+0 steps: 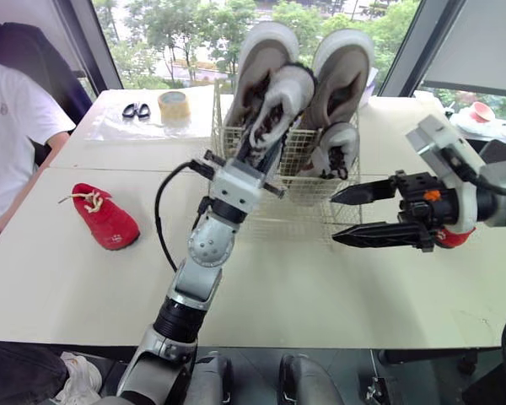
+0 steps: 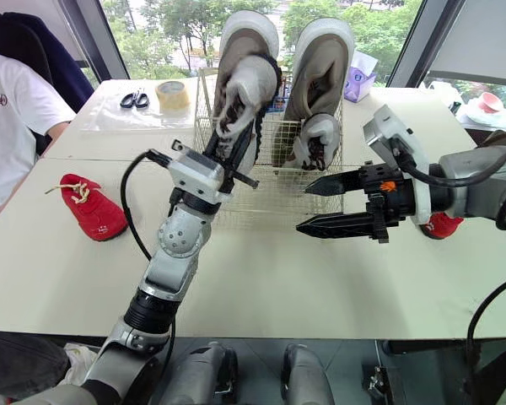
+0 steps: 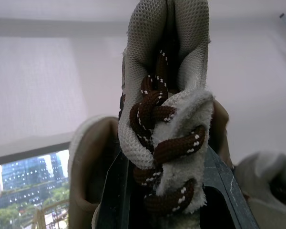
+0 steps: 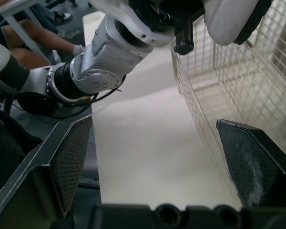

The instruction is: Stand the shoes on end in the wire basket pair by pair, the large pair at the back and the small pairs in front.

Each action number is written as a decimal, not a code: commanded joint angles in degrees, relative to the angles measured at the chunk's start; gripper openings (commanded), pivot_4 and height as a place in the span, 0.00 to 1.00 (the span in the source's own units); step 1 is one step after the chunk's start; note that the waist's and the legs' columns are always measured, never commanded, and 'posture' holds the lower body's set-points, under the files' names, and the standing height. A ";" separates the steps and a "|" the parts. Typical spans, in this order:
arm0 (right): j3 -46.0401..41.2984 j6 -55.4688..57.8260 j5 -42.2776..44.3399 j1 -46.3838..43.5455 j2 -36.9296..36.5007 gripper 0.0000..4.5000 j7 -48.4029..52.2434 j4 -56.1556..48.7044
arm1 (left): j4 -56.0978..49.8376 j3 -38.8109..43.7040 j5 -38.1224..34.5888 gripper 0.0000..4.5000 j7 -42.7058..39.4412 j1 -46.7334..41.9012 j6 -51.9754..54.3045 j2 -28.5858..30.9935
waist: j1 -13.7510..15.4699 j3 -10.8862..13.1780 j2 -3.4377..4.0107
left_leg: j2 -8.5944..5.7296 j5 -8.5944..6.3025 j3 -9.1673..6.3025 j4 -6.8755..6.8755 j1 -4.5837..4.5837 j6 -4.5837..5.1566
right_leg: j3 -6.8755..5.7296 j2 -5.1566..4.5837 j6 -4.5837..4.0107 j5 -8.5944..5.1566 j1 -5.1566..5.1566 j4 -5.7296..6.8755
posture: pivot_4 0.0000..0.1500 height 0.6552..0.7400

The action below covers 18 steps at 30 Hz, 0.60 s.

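Note:
A wire basket (image 1: pixel 297 211) stands at the middle of the table. Two large taupe shoes (image 1: pixel 344 67) stand on end at its back. A small white shoe (image 1: pixel 337 152) stands at its front right. My left gripper (image 1: pixel 257 150) is shut on a second small white shoe with brown laces (image 1: pixel 280 103), heel up, over the basket's front left. In front of the basket's right side my right gripper (image 1: pixel 334 218) hangs open with nothing between its fingers. One small red shoe (image 1: pixel 105 218) lies on the table at the left. Another red shoe (image 1: pixel 452 238) shows partly behind the right wrist.
A person in a white shirt (image 1: pixel 8 135) sits at the table's left edge. Scissors (image 1: pixel 136 110) and a tape roll (image 1: pixel 174 105) lie at the far left behind the basket. A pink bowl (image 1: pixel 481 110) is at the far right.

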 commanded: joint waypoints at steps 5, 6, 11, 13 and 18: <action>-4.15 1.76 4.21 -0.57 -0.73 1.00 -2.72 -2.60 | 11.06 1.00 4.17 0.05 4.63 -7.52 -10.42 -0.50 | 0.07 0.00 0.00 | -0.01 0.00 -0.01 0.01 -0.02 0.00 | -0.01 -0.02 0.00 0.00 0.01 -0.02 | 1.00 1.00; -4.31 1.87 4.47 -0.43 -0.85 1.00 -3.11 -2.79 | 13.04 1.01 4.17 0.05 4.93 -8.11 -11.31 -0.58 | 0.06 0.00 0.00 | -0.01 0.00 -0.01 0.01 -0.02 0.01 | -0.01 -0.03 0.00 0.00 0.01 -0.03 | 1.00 1.00; -4.79 2.19 5.52 -0.05 -0.89 1.00 -4.74 -3.40 | 19.66 1.87 -0.58 0.05 3.54 -8.55 -11.45 -2.01 | 0.05 -0.02 0.01 | 0.00 0.00 -0.01 0.01 -0.02 0.00 | -0.02 -0.02 0.01 0.01 0.00 0.00 | 1.00 1.00; -4.74 2.29 5.79 -0.10 -0.45 1.00 -5.48 -3.58 | 20.35 2.13 -1.48 0.05 2.80 -8.19 -9.54 -2.41 | 0.04 -0.04 0.02 | 0.00 0.00 -0.01 0.01 -0.02 0.01 | -0.02 -0.02 0.00 0.01 0.01 0.00 | 1.00 1.00; -4.20 1.82 5.87 -0.33 0.11 1.00 -6.66 -3.57 | 16.79 3.22 -2.15 0.05 2.66 -7.47 -5.74 -2.99 | 0.00 -0.06 0.04 | 0.01 0.00 -0.02 0.01 -0.01 0.01 | -0.02 -0.01 0.01 0.00 0.01 0.00 | 1.00 1.00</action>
